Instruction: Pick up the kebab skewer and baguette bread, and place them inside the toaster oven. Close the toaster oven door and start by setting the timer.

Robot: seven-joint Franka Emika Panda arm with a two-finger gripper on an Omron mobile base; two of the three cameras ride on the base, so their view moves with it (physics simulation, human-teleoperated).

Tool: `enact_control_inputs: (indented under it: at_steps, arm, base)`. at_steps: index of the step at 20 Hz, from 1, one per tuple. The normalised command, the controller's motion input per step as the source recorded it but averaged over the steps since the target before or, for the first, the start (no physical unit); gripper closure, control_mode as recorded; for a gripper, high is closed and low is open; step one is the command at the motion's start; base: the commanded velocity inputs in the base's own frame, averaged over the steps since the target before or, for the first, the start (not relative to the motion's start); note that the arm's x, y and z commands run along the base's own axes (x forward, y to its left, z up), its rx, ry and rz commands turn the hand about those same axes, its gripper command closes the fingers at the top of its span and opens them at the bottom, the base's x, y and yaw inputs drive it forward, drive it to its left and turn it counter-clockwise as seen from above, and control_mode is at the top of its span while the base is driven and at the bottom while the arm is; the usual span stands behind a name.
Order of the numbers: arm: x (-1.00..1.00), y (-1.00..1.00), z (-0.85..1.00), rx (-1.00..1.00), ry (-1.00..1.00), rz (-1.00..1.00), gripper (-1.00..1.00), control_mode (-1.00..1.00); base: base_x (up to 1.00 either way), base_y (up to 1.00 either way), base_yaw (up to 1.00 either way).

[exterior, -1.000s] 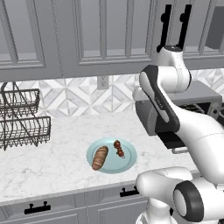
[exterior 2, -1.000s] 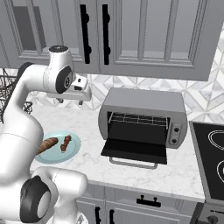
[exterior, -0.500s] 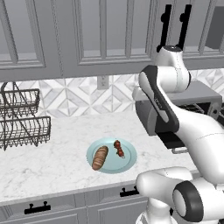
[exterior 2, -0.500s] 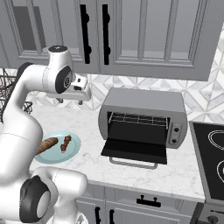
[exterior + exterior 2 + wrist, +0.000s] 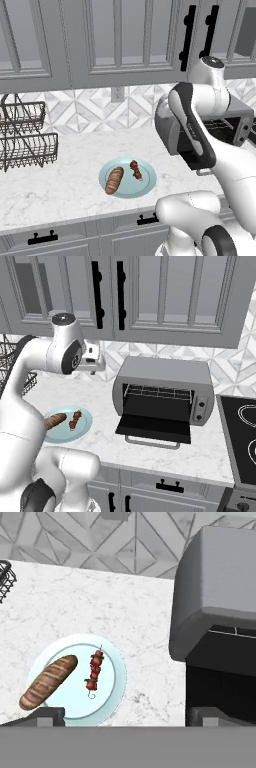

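A light blue plate [image 5: 146, 184] on the marble counter carries the golden-brown baguette bread [image 5: 114, 180] on its left half and the kebab skewer [image 5: 135, 170] on its right half. In the hand view the baguette bread [image 5: 48, 681] and the kebab skewer [image 5: 94, 671] lie side by side, apart, below my gripper [image 5: 129, 717]. The gripper hangs high above the counter, open and holding nothing. To the right stands the grey toaster oven [image 5: 162, 372], wire rack visible inside. The toaster oven door [image 5: 155, 423] is dropped open. The toaster oven [image 5: 220, 602] also shows in the hand view.
A wire dish rack [image 5: 25, 135] stands at the counter's left end. A black stovetop [image 5: 240, 431] lies right of the toaster oven. Upper cabinets [image 5: 150, 291] hang above the arm. Bare marble counter [image 5: 130, 612] lies between plate and oven.
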Motion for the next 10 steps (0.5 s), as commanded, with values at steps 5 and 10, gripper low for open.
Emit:
enact_control_inputs:
  at_steps: [5, 10]
  arm:
    - [-0.39, -0.73, -0.28, -0.07, -0.32, 0.48, -1.0, -1.0]
    - [-0.21, -1.0, -0.07, -0.01, -0.1, 0.47, -1.0, -1.0]
  base:
    - [0.0, 0.0, 0.0]
    - [0.0, 0.0, 0.0]
